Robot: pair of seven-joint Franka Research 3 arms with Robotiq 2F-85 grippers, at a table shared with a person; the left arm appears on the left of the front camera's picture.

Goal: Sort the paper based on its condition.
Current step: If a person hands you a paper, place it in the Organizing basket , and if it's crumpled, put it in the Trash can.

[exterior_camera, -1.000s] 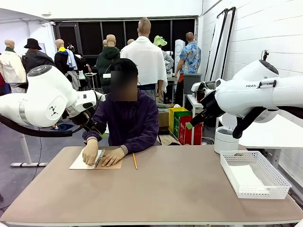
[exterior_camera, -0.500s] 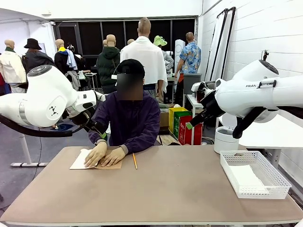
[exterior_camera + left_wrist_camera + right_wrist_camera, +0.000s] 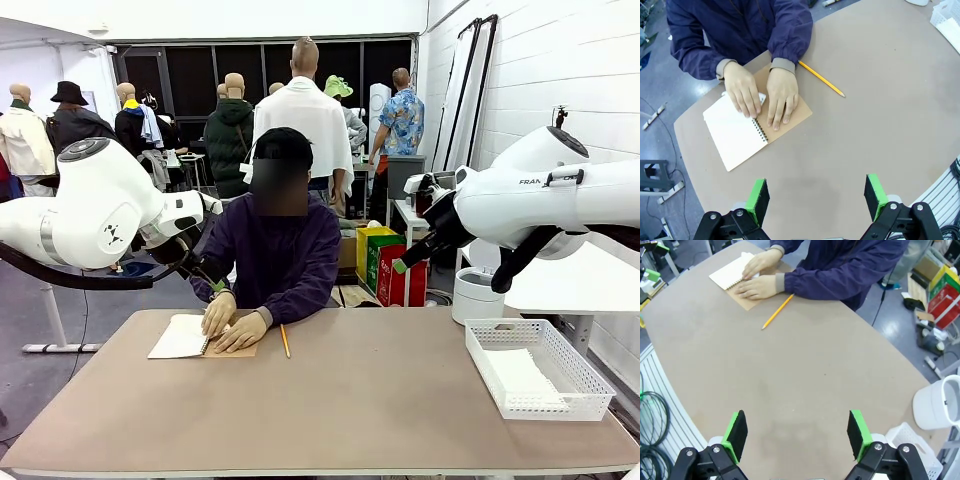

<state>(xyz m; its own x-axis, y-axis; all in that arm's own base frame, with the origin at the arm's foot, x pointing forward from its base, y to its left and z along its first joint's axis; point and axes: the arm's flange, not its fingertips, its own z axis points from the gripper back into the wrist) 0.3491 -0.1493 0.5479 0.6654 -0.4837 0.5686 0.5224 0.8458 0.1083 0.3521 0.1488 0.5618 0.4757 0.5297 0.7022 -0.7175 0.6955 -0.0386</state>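
My left tool (image 3: 816, 186) hangs high above the surface (image 3: 875, 110). Its green pads (image 3: 758, 197) are spread wide and there is nothing between them. Below it, towards the far left part of the surface, lies an open spiral notebook (image 3: 185, 338), with a white page (image 3: 735, 132) on one side of the coil and the brown cover (image 3: 797, 107) on the other. The person (image 3: 280, 255) sitting across from me has both hands on it. One hand (image 3: 742, 92) presses on the white page right by the coil, where a small bit of white is lifted under the fingers. The other hand (image 3: 781, 95) lies flat on the brown cover. Just beside the notebook, on its right in the front view, a yellow pencil (image 3: 285, 341) lies on the surface without touching the cover.

My right tool (image 3: 796, 422) is also held well above the surface. Its two fingers are parallel and far apart and hold nothing.

On the right side of the surface, near its edge, stands a white mesh basket (image 3: 590, 385). The paper (image 3: 525, 378) lies flat inside it on the bottom, well apart from the notebook. Beyond the basket, at the far edge of the surface, stands a white bucket (image 3: 475, 295).
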